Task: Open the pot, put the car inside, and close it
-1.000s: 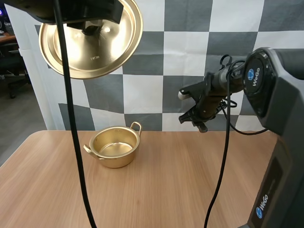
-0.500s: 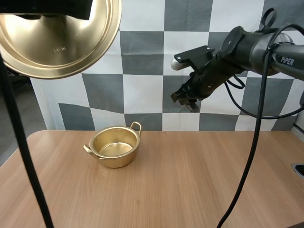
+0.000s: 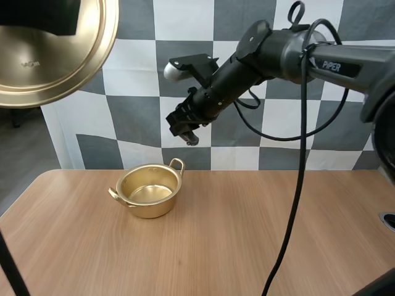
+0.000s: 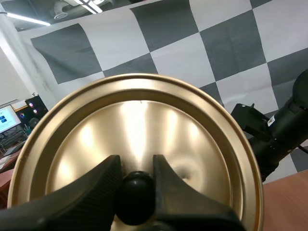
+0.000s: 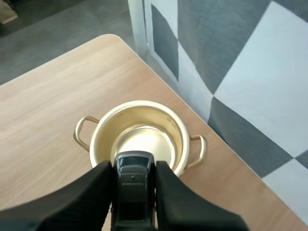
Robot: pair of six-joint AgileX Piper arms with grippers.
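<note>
Our left gripper (image 4: 136, 169) is clamped on the knob (image 4: 136, 198) of the lid (image 4: 139, 125) and holds it high, off to the left and well apart from the pot (image 3: 148, 207). That leaves the mouth open and gives the other arm room. The pot stands uncovered and empty on the table (image 3: 259, 234), near its back edge. Our right gripper (image 5: 133, 174) pinches the car (image 5: 133, 195) between its fingers and hangs above the pot, a little to its right in the high view. From the right wrist the car lines up over the pot's mouth. We judge that the opening is done and the car is on its way in. The next move calls for lowering it before release, so it lands inside rather than on the rim. The lid waits aloft for the closing
</note>
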